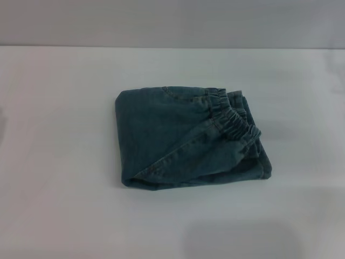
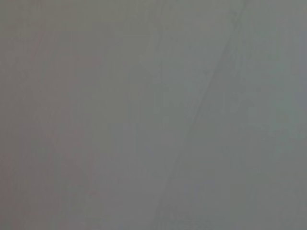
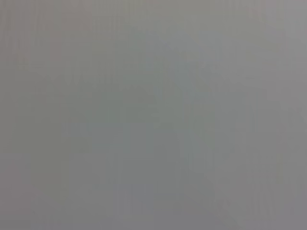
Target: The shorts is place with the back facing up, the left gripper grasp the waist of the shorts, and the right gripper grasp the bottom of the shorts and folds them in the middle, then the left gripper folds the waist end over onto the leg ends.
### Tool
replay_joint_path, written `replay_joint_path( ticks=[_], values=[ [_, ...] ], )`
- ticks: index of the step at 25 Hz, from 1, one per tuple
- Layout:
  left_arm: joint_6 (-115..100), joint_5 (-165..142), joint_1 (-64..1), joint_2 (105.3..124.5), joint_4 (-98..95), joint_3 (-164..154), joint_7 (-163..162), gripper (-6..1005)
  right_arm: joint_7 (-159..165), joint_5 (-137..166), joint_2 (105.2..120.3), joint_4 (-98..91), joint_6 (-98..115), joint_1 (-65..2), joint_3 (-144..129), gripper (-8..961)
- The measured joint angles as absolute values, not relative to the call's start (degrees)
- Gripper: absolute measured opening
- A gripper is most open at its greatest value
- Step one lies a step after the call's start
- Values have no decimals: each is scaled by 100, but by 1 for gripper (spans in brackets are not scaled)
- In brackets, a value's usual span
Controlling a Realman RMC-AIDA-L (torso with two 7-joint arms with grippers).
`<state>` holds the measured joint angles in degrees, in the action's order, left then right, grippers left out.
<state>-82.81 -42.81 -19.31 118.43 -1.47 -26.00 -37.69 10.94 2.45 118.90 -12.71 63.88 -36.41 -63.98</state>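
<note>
The blue-green denim shorts [image 1: 183,140] lie folded into a compact bundle in the middle of the white table [image 1: 64,162]. The ruched elastic waist [image 1: 232,116] runs along the bundle's right side, on top of the layers beneath. A straight folded edge forms the left side. The leg ends are hidden under the upper layers. Neither the left gripper nor the right gripper shows in the head view. Both wrist views show only plain grey surface.
The table's far edge [image 1: 172,47] meets a grey wall at the back. A faint shadow [image 1: 242,237] lies on the table near the front edge, right of centre.
</note>
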Motion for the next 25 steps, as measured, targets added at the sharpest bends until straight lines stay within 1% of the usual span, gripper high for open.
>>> replay_joint_path(
  ticks=[25],
  values=[
    [-8164,-4342,-1949,11823,-140,-2604,-3526,813,1121,245,11936,-929,6336,-3746,-6468,557]
  ],
)
